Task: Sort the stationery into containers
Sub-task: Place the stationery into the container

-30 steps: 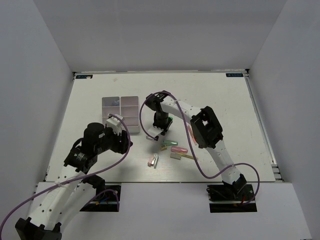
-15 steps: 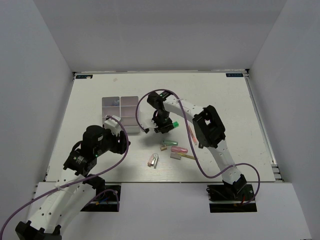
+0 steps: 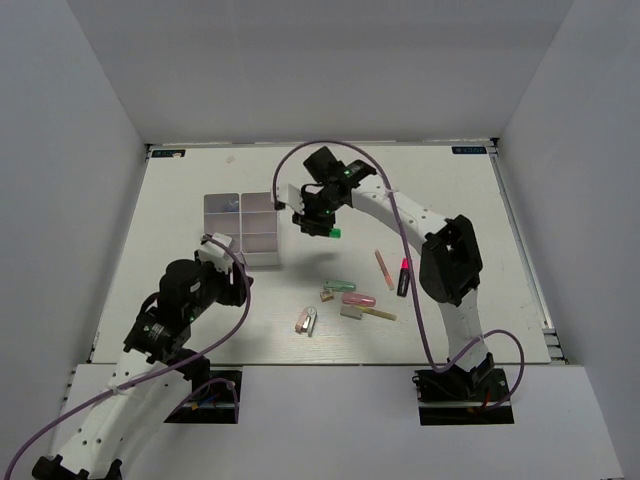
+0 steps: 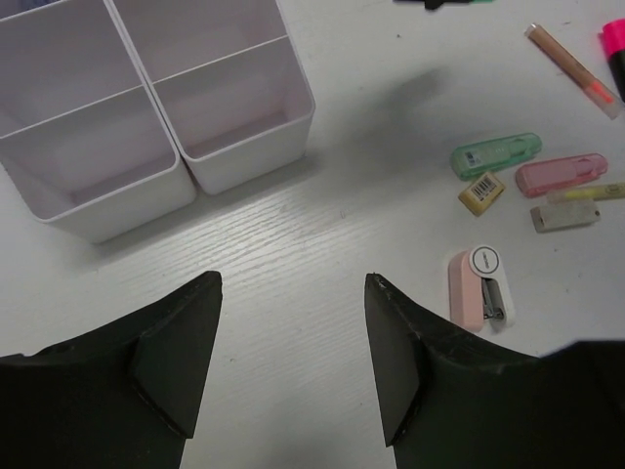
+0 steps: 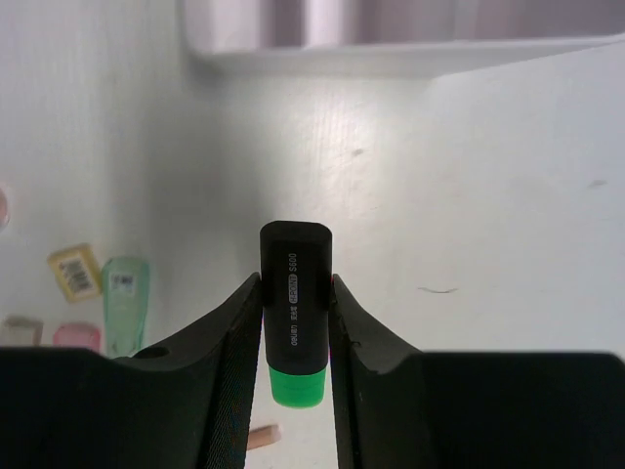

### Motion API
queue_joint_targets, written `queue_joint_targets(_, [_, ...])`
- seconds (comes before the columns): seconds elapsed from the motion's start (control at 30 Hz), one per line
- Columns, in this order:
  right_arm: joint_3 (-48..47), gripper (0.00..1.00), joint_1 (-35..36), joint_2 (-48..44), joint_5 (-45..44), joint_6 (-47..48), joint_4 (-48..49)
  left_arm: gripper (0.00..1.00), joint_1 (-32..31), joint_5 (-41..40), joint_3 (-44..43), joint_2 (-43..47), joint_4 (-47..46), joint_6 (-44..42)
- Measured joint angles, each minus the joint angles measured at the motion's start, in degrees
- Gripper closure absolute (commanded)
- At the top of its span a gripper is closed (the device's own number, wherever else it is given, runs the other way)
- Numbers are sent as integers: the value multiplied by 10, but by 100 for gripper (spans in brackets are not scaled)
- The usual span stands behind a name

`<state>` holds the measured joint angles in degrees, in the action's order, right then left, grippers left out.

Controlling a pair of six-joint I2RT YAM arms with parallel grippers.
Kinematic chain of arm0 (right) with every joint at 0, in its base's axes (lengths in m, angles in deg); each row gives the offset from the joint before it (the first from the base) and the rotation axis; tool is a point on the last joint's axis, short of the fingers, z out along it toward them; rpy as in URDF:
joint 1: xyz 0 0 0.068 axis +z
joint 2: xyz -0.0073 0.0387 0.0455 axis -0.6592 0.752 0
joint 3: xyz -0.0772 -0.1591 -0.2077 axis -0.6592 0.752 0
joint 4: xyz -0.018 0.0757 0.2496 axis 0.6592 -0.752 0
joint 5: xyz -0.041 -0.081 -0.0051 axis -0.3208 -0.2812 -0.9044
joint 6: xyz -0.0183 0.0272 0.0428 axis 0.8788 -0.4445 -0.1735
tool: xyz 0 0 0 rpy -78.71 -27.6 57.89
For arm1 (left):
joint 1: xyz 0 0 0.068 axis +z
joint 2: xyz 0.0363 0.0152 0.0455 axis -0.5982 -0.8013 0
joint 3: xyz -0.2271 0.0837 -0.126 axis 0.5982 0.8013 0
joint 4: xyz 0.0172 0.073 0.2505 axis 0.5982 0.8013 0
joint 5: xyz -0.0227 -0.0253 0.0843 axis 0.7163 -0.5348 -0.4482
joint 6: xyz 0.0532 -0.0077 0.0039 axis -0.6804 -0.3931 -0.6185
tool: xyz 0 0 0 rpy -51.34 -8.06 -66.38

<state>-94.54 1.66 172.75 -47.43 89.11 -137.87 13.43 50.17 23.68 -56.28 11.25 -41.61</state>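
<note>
White walls (image 3: 90, 150) box in a pale, faintly grained surface (image 3: 450, 200). The white containers (image 3: 258, 238) sit at about 10 o'clock from its middle.

The right claw (image 3: 320, 218) hangs just off the block's 3 o'clock side, above bare surface. It is clenched on the green-capped highlighter (image 3: 333, 232). In the wrist view, the right claw (image 5: 293, 313) pinches the highlighter (image 5: 293, 269) across the barrel, with the blunt black end toward the wrist and the green cap poking past the tips. The containers' rim (image 5: 391, 44) lies at 12 o'clock of it.

The highlighter looks light, stiff and smooth-skinned, so it should not bend or crush. It could swivel about the pinch line if its free end knocks a bin wall. Mid-barrel seems the sensible hold, because the cap might pull off if gripped alone. The compartments look only a little longer than the pen, so I judge it should go in lengthwise.

The left claw (image 4: 293, 366) is released, with nothing between its fingers. It hovers well above the surface at 6 o'clock of the containers (image 4: 249, 156).

The rest of the stationery lies loose at 5 o'clock of the held pen:
- a pink-capped highlighter (image 3: 403, 278)
- a thin pink pencil (image 3: 384, 268)
- a green piece (image 4: 496, 154)
- a pink piece (image 4: 562, 174)
- a small yellow eraser (image 4: 481, 192)
</note>
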Motion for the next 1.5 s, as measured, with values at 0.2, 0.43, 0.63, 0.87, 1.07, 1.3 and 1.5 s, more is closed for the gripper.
queue_joint_targets(0.2, [-36, 100, -11, -22, 22, -90, 124, 29, 0, -33, 12, 13, -10, 2])
queue_joint_targets(0.43, [-51, 100, -9, -8, 42, -222, 328, 28, 0, -85, 26, 42, -21, 5])
queue_joint_targets(0.63, [-113, 100, -9, 61, 75, -359, 469, 28, 0, -111, 31, 55, -28, 7])
queue_joint_targets(0.87, [-120, 100, -7, 109, 115, -457, 532, 28, 0, -121, 31, 59, -30, 7])
queue_joint_targets(1.07, [-115, 100, -5, 116, 131, -483, 557, 28, 0, -122, 31, 69, -31, 7])
queue_joint_targets(1.3, [-113, 100, -5, 118, 136, -484, 573, 28, 0, -122, 31, 69, -31, 7])
queue_joint_targets(1.5, [-89, 100, -5, 120, 144, -474, 586, 27, 0, -122, 32, 70, -31, 9])
